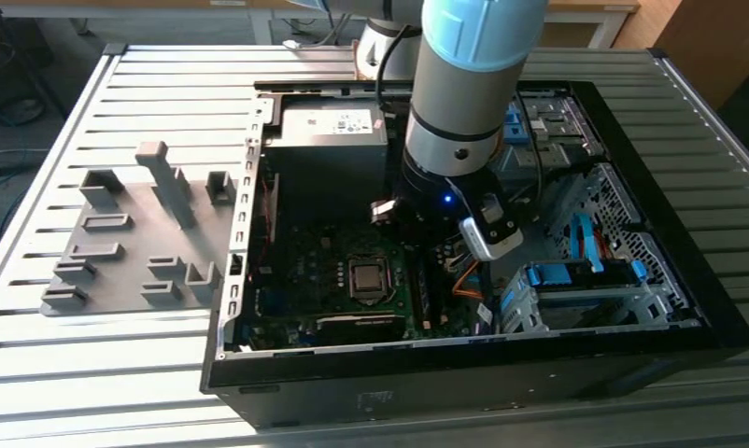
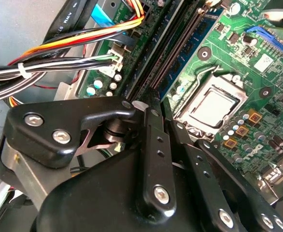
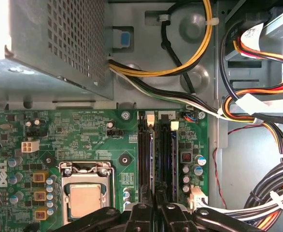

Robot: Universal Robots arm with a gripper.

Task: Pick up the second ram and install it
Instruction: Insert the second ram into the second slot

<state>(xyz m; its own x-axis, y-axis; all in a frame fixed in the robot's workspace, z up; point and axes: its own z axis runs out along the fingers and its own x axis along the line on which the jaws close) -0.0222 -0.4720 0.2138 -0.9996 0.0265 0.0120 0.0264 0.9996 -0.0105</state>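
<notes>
Second ram [image 3: 166, 159] in slot, tool [image 3: 156, 205] above

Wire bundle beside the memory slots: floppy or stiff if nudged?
Likely floppy: the wire bundle runs in loose curves. Its zip tie probably makes the strands shift together. It looks light, so it would likely yield and spring back somewhat.

Second ram [image 3: 155, 162]: long thin flat circuit-board stick, seen edge-on from above, so it reads as a narrow dark strip w/ a faint blue-green edge. Stands on its long edge, upright, in the black memory slots just beside the square metal CPU socket [image 3: 86, 195], running parallel to the socket's side and reaching well past it lengthwise. Chips not visible. Fully seated or not: can't tell.
</notes>
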